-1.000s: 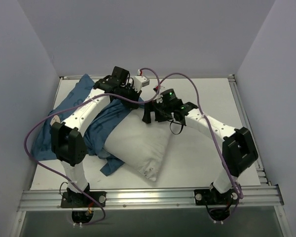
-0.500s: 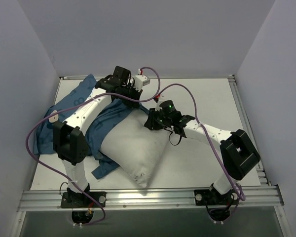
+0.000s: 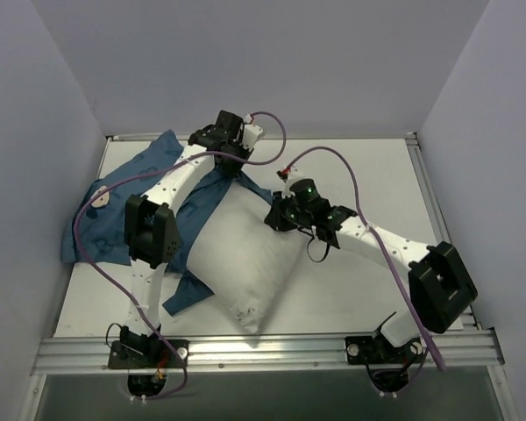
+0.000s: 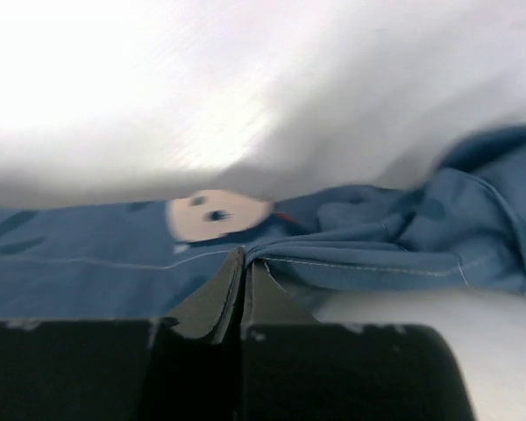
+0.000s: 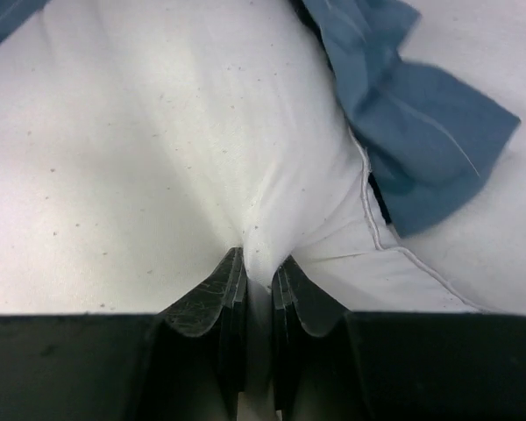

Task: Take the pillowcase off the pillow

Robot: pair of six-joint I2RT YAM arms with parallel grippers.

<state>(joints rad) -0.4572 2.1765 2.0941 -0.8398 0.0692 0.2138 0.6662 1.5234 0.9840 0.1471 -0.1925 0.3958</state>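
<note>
While the pillow (image 3: 245,254) lies slantwise across the middle of the table (image 3: 359,289), most of it shows bare white, with one corner pointing at the near edge. Its far left end butts up against the bunched pillowcase (image 3: 114,219), which spreads out toward the table's left side, and another blue flap pokes out from under the pillow's near left edge. Can't tell whether any of the pillow is actually inside the case at that end. Left gripper (image 4: 243,256) is squeezed tight on a fold of the blue fabric, right at a stitched hem. A little cartoon face (image 4: 217,213) is printed just above the fingertips and bare white table top fills the top of that wrist view. From overhead it sits at the pillow's far end, where blue meets white. Right gripper (image 5: 259,263) is pinching a ridge of the white pillow cloth between its fingers (image 5: 212,303), and the cloth puckers into a crease right there. Overhead, it's on the pillow's far right edge. A blue scrap of the case lies beside the pillow's seam, upper right in the right wrist view
</note>
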